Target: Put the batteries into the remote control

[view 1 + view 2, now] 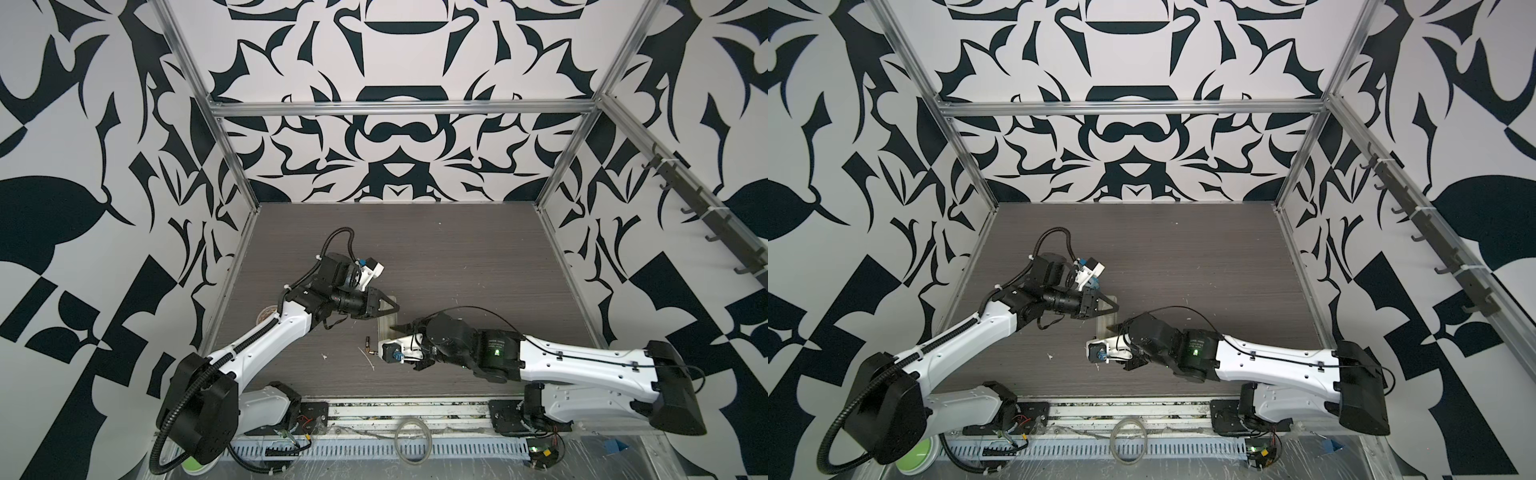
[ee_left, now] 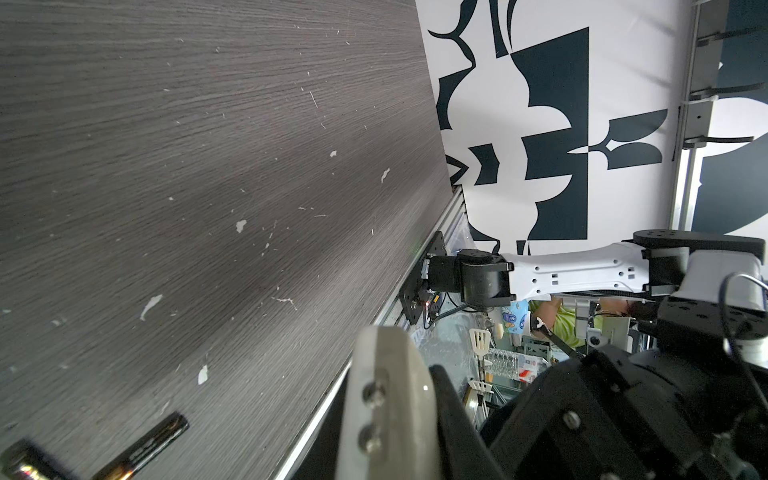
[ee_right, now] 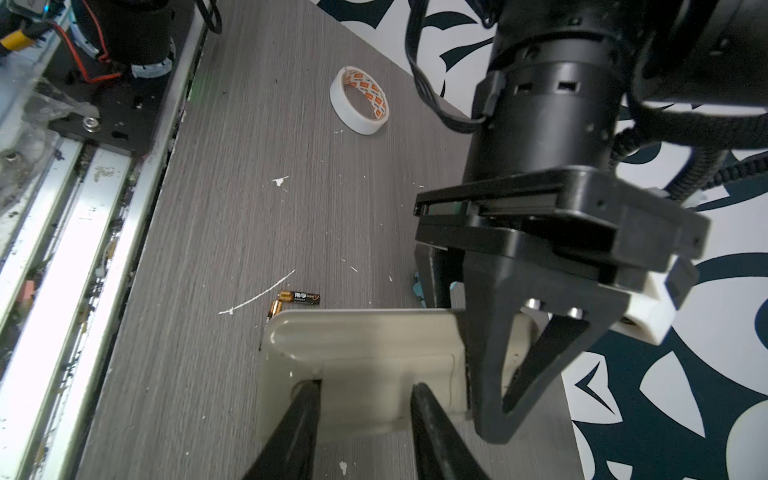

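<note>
The remote control (image 3: pixel 365 353) is held up above the grey table with its plain pale back up; it also shows in both top views (image 1: pixel 386 323) (image 1: pixel 1105 321). My left gripper (image 3: pixel 494 432) is shut on one end of the remote (image 1: pixel 394 308). My right gripper (image 3: pixel 363 395) is open, both fingertips (image 3: pixel 307 395) resting apart on the remote's back near the other end, with nothing between them. Two batteries (image 3: pixel 305 297) (image 3: pixel 275 309) lie together on the table just off the remote's corner, seen small in a top view (image 1: pixel 369 344) and blurred in the left wrist view (image 2: pixel 145 446).
A roll of white tape (image 3: pixel 359 106) (image 1: pixel 266 314) lies on the table beyond the batteries, towards the left arm's base. A small blue thing (image 3: pixel 417 286) peeks out behind the left gripper. The metal rail (image 3: pixel 104 249) runs along the table's front edge.
</note>
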Tool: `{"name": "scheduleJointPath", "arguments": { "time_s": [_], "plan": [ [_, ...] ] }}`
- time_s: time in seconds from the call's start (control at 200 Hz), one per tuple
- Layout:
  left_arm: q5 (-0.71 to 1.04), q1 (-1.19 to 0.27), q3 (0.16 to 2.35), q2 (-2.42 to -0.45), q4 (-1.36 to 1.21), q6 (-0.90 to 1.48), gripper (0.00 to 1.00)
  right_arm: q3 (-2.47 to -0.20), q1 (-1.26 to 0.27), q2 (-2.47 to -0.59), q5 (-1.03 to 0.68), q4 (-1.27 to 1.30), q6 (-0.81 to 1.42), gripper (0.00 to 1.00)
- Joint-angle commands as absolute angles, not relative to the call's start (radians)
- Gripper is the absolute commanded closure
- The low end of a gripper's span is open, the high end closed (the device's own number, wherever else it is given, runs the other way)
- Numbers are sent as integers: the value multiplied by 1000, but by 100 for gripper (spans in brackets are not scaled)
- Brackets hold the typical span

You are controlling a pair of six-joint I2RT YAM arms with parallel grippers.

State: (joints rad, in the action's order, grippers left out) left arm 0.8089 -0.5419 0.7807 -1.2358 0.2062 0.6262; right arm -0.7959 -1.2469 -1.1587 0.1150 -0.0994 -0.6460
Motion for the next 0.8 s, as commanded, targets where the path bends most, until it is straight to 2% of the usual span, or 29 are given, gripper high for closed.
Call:
{"name": "scheduleJointPath", "arguments": {
  "time_s": [0.0,0.225,0.795],
  "plan": [
    [839,-543,804,-1233,210,618,100,-826,-1248,-1158,100,-95,-627,58],
    [846,-543,804,-1236,204,621,100,-828,-1248,-1172,102,-85,-626,58],
    [854,-544,784,-1227,195,627,100,-825,-1247,-1188,289,-25,-649,65]
  ]
}}
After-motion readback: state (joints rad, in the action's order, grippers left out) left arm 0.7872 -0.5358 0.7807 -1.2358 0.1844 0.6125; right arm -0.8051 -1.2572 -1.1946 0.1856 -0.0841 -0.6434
